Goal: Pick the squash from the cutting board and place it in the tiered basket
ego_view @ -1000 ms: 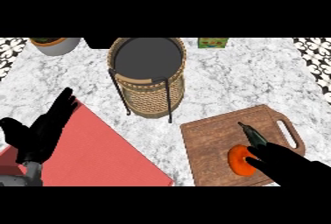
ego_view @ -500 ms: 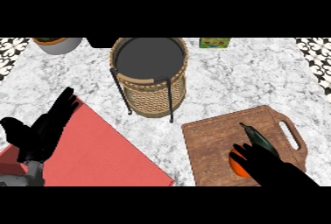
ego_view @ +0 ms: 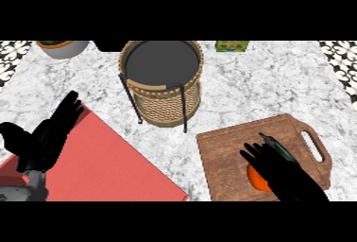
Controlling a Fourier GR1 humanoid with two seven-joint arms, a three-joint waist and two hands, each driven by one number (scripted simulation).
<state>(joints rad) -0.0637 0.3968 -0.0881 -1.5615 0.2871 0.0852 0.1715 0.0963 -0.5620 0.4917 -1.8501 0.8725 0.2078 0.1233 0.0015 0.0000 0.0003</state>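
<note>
The right hand (ego_view: 286, 172) is lying over the orange squash (ego_view: 257, 179) on the wooden cutting board (ego_view: 223, 156), covering most of it, so only its left edge is showing. Its fingers are spreading forward over the squash; whether they are gripping it cannot be told. The left hand (ego_view: 45, 137) is resting open, fingers up, at the left above a red mat (ego_view: 105, 165). The tiered basket (ego_view: 162, 82) is standing on the marble bench (ego_view: 272, 90) behind the board, apart from it.
</note>
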